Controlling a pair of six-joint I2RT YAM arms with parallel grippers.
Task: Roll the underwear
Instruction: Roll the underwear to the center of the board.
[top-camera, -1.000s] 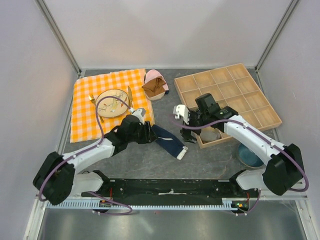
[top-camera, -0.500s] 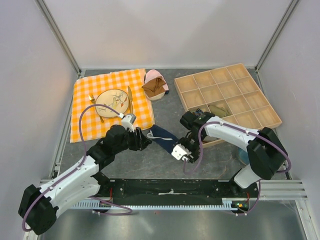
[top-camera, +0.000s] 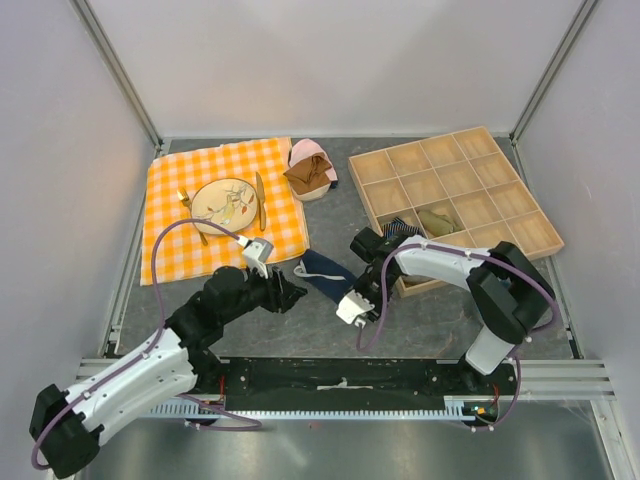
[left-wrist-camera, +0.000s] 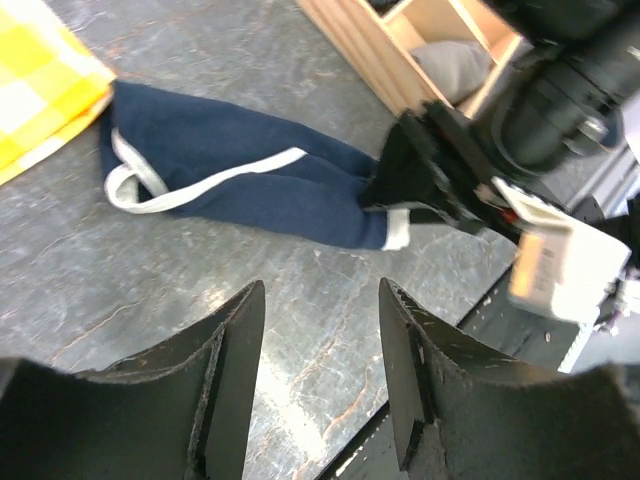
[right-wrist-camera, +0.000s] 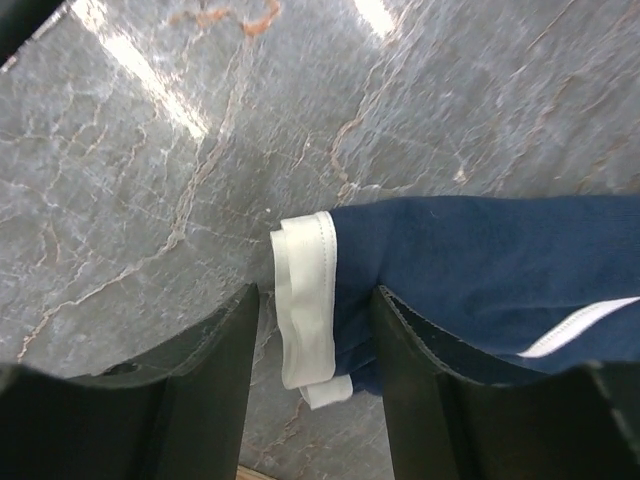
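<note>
The grey table (top-camera: 330, 330) carries everything. The wooden tray (top-camera: 478, 147) sits toward its far right. Well to the left of the tray lies an orange checked cloth (top-camera: 200, 165), which has no part in this job.

The underwear (top-camera: 325, 272) lies flat on the bare table just left of the tray's near-left corner. It is drawn out into a long navy strip with its thin pale trim (left-wrist-camera: 215, 180) running lengthwise, and one end points away from the tray while the other points toward the arm bases. Laid out long and narrow like this, it seems ready to be rolled from one end.

The right gripper (right-wrist-camera: 317, 292) has its arm curled around the tray's near-left corner, and it is down at the near end of the strip. Its jaws are partly open and straddle the folded white waistband (right-wrist-camera: 305, 330). A sliver of table shows between one finger and the band, so it is bracketing the cloth rather than pinching it. That end is probably where the roll will start.

The left gripper (left-wrist-camera: 320, 290) hovers farther from the tray than the garment does. It is above bare table with its jaws parted about halfway and nothing between them. It faces the strip side-on, probably so that it can steady or tuck the cloth once the roll begins.
</note>
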